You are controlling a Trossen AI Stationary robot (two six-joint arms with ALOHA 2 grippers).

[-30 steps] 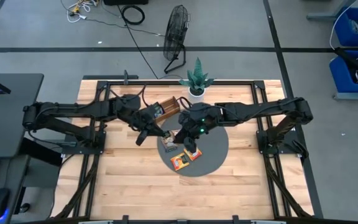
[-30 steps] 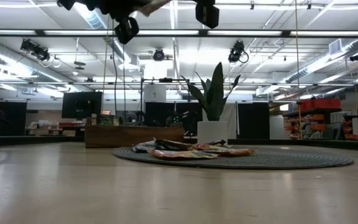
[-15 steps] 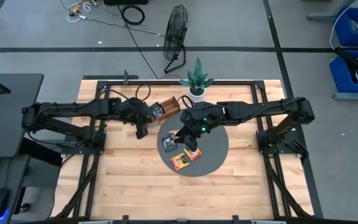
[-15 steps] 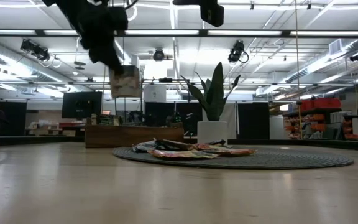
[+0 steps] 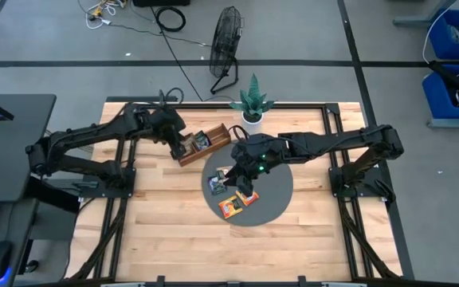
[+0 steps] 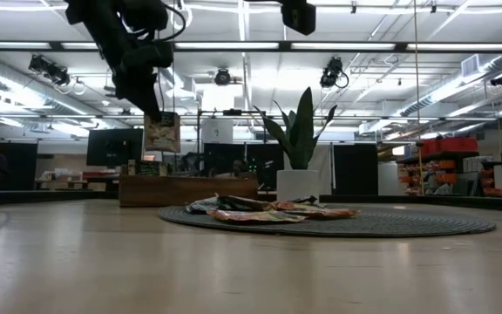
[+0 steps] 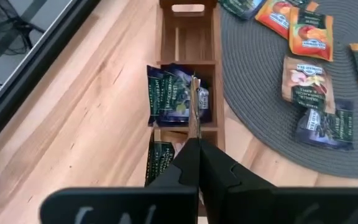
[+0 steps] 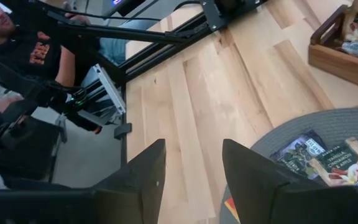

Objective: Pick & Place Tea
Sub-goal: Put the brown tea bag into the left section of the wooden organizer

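Wooden and long, your divided tray [image 7: 189,68] already holds dark blue sachets [image 7: 178,96] in its middle compartment and a darker one in the next. Your left gripper [image 7: 194,138] hangs above that tray, fingers pinched on a thin sachet [image 6: 161,133] held edge-up. Your right gripper [image 8: 192,163] hovers with fingers partly open over the round grey woven mat [image 5: 273,195], where flat square orange, pale and dark tea sachets [image 5: 231,207] lie on the surface
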